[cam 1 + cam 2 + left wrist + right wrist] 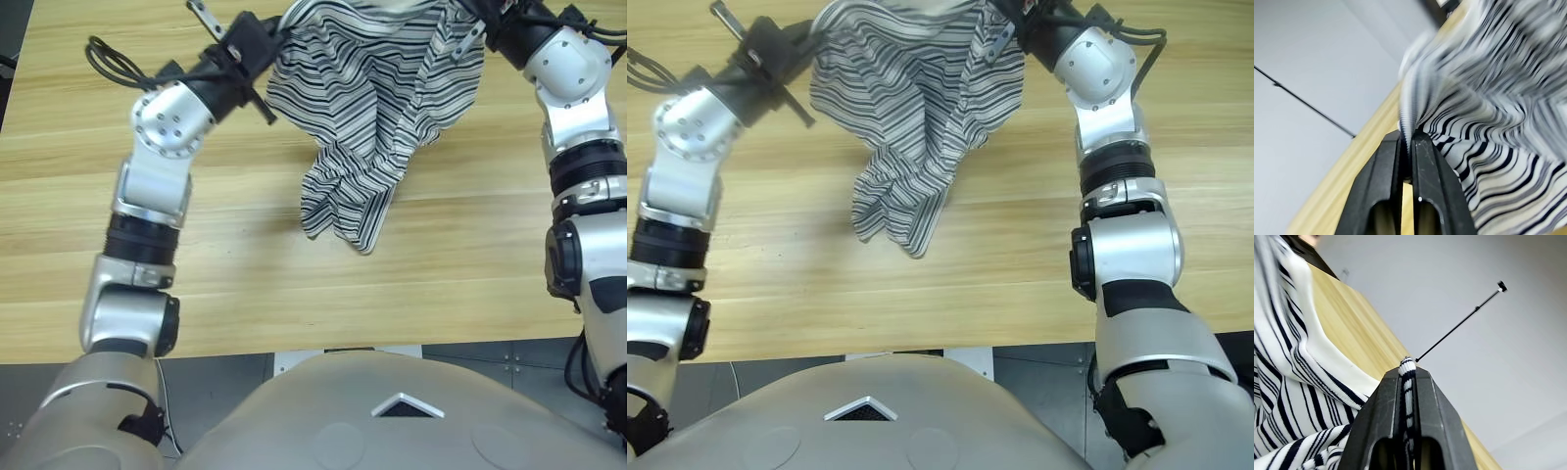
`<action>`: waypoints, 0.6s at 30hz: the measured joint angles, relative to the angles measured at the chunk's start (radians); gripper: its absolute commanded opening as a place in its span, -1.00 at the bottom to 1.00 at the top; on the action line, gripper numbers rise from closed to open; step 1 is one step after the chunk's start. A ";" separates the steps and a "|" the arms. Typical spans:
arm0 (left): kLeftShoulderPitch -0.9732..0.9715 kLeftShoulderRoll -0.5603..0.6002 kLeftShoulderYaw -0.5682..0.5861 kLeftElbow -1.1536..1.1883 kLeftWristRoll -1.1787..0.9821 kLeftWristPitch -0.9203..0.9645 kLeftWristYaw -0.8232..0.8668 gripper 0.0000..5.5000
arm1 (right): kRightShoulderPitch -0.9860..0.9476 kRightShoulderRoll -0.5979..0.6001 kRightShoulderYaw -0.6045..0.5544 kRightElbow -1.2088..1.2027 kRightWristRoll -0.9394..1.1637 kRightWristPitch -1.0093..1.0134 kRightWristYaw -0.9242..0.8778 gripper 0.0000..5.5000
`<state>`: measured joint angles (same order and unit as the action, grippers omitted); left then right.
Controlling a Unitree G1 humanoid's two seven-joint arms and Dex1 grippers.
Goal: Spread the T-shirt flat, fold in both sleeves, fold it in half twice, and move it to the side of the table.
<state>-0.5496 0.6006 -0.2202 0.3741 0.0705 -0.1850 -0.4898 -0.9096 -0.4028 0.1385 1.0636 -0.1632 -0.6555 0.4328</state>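
A black-and-white striped T-shirt (pixel 367 108) hangs above the wooden table (pixel 245 255), held up at both upper corners, its lower end bunched and touching the tabletop (pixel 896 211). My left gripper (pixel 1409 147) is shut on the shirt's edge at the far left; the cloth (pixel 1488 122) spreads away from its black fingers (pixel 1426 171). My right gripper (pixel 1406 374) is shut on the ribbed hem at the far right, where the fabric (pixel 1298 396) drapes down beside it. From the head, the left gripper (pixel 265 39) and right gripper (pixel 1014 24) sit at the shirt's top corners.
The table's front edge (pixel 294 351) runs close to my body, with grey floor below. Bare wood lies to both sides of the hanging shirt. A black cable (pixel 118 59) loops beside my left forearm.
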 measured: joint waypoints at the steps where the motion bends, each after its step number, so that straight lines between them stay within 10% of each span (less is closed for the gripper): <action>1: -0.065 0.027 0.000 0.124 0.037 -0.063 0.008 -0.96 | -0.017 -0.006 -0.002 0.025 -0.001 0.004 -0.014 -0.96; 9: -0.675 0.041 -0.264 0.845 0.557 -0.230 0.446 -0.96 | -0.263 -0.028 0.065 0.226 -0.166 0.157 -0.132 -0.96; 18: -0.981 0.004 -0.464 0.998 0.859 -0.046 0.672 -0.96 | -0.524 -0.005 0.080 0.297 -0.267 0.402 -0.289 -0.96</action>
<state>-1.5302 0.6051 -0.6843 1.3722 0.9292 -0.2309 0.1818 -1.4340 -0.4081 0.2189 1.3602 -0.4307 -0.2531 0.1438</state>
